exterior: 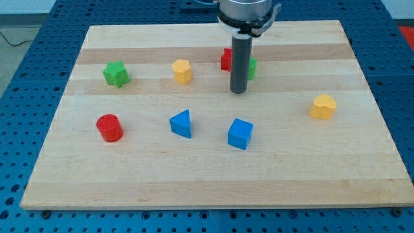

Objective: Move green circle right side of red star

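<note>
The rod hangs from the view's top centre, and my tip [239,91] rests on the board. The red star [226,59] shows just left of the rod, partly hidden behind it. The green circle [251,67] peeks out at the rod's right side, mostly hidden. Both blocks lie just above my tip, the star up-left and the circle up-right, close to the rod. I cannot tell whether the rod touches either block.
A green star [116,74] and a yellow hexagon [182,70] lie at the upper left. A red cylinder [110,127], a blue triangle [182,123] and a blue cube [240,133] lie lower down. A yellow block [323,107] lies at the right. The wooden board [213,181] sits on a blue perforated table.
</note>
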Tool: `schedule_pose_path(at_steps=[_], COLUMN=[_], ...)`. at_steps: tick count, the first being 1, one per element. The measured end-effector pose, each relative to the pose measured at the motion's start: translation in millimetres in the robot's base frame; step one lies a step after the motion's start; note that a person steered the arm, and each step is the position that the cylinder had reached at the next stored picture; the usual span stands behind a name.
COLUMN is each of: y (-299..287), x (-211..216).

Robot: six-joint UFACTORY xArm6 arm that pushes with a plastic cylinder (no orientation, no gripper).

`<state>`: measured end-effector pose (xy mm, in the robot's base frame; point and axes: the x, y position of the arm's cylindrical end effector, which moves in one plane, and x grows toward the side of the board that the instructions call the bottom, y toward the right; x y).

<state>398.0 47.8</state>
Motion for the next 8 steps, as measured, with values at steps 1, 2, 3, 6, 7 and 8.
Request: schedule_pose_path(at_steps=[1,2,3,6,7,8], y=[17,43,56,8,16,30], x=[-6,-20,-32,-19,-26,-35])
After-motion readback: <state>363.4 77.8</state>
